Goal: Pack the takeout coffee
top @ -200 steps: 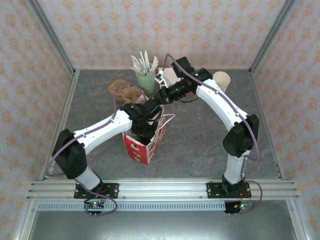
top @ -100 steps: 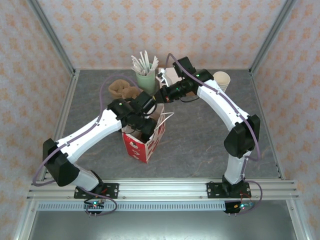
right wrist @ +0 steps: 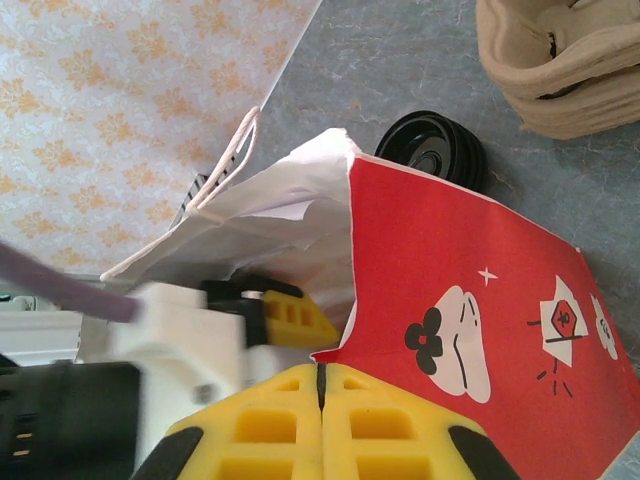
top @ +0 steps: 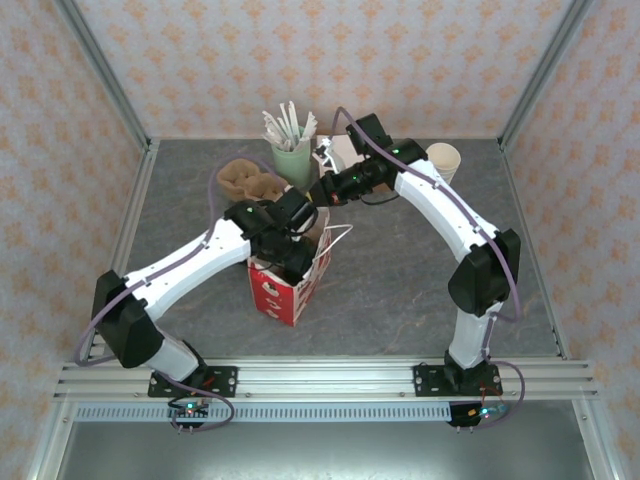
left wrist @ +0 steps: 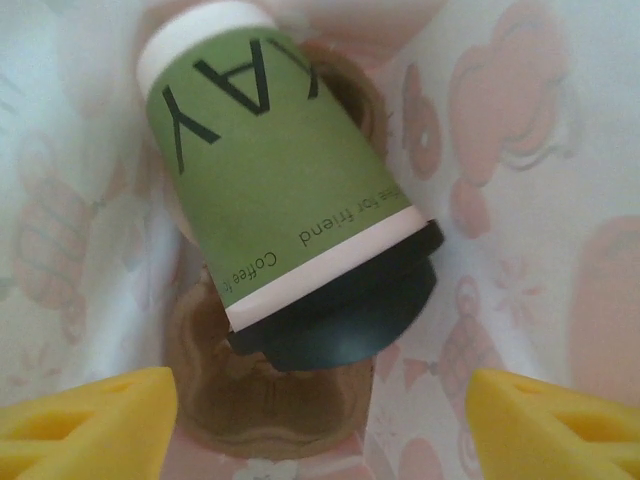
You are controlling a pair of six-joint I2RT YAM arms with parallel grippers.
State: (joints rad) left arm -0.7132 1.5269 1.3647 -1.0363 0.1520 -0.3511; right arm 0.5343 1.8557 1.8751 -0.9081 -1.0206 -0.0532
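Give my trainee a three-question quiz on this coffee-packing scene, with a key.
1. True or false: the takeout coffee sits tilted inside the bag, and the left gripper is open and not touching it.
2. Fill in: on the table beside the bag lies a low round ____ lid.
3. What is the right gripper shut on? A the bag's rim; B the takeout coffee; C the loose lid.
Key: 1 true; 2 black; 3 A.
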